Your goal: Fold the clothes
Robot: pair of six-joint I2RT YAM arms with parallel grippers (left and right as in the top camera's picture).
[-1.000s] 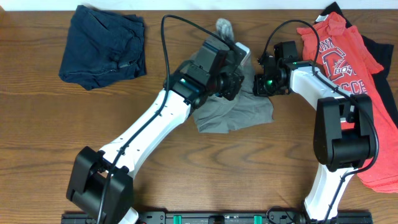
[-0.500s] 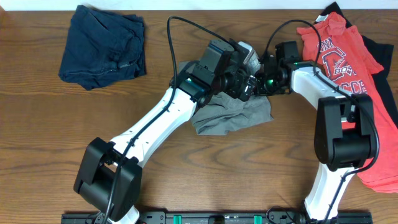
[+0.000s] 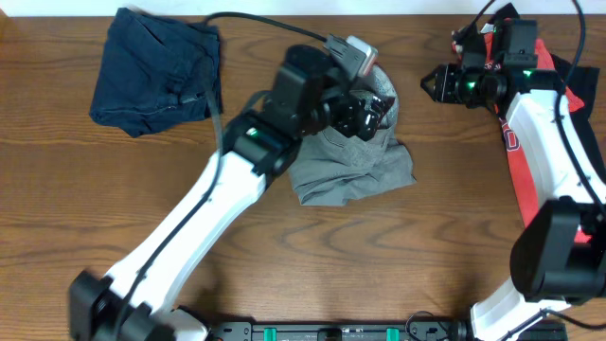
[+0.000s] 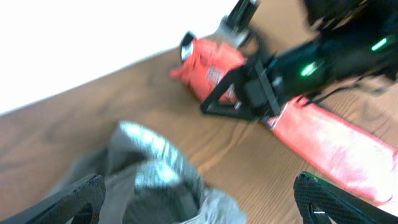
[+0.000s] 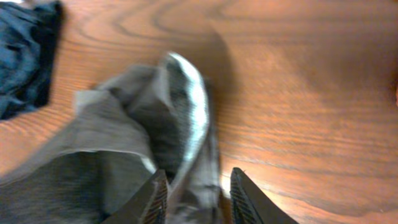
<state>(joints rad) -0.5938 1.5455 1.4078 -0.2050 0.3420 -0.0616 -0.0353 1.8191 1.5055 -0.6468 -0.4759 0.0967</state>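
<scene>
The grey-khaki shorts [image 3: 350, 166] lie crumpled mid-table, their pale waistband [image 4: 152, 152] bunched up at the top right. My left gripper [image 3: 371, 102] hovers over that bunch, open wide, its fingers [image 4: 68, 199] well clear of the cloth below. My right gripper [image 3: 426, 83] is out over bare wood to the right of the shorts, by the red T-shirt [image 3: 512, 152]. Its jaws stand partly apart; in the right wrist view, grey cloth [image 5: 186, 124] shows blurred between and beyond them [image 5: 198, 186].
Dark navy shorts [image 3: 156, 71] lie at the back left. The red T-shirt [image 4: 336, 149] runs along the right side under the right arm [image 4: 280, 81]. Bare wood [image 3: 445, 189] separates the grey shorts from the T-shirt.
The right arm has swung back and to the right, off the grey shorts, its jaws parting. The left gripper has let go and opened wide above the waistband, which is left bunched up.
</scene>
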